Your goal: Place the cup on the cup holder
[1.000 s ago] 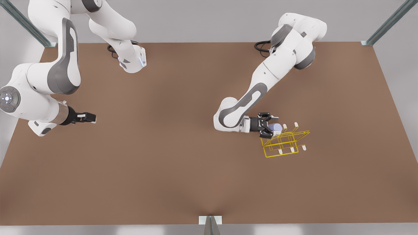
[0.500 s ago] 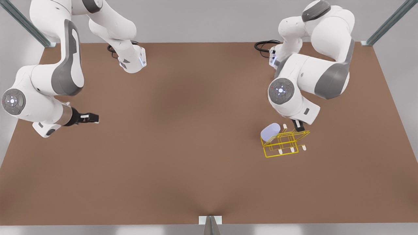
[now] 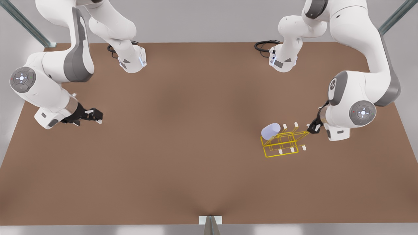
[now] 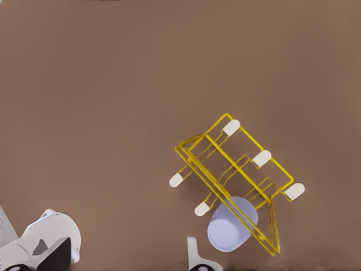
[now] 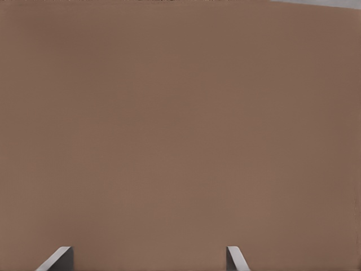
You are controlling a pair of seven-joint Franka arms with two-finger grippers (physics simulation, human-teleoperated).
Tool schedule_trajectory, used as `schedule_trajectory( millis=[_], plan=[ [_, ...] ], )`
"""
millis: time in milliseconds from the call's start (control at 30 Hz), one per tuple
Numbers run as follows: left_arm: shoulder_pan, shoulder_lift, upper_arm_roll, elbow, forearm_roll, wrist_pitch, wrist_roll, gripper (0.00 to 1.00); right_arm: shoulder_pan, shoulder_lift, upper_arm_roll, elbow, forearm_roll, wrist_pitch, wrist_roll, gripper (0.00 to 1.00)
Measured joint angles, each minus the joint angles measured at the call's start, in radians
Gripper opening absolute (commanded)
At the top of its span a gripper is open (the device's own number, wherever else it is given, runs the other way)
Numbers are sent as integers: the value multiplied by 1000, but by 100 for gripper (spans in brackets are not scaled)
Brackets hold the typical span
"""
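We find no readable text, labels, brands, numbers or signs in any view.
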Motion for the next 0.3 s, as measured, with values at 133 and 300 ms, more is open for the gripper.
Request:
schedule_trajectory(
  millis=[133, 300],
  plan=[
    [-1, 7, -1, 6, -11, 17, 182, 100, -15, -16, -8, 5, -1, 2, -1, 100],
    [2, 10, -1, 6, -15, 27, 360, 100, -29, -16, -9, 20, -1, -4, -2, 100]
  ],
)
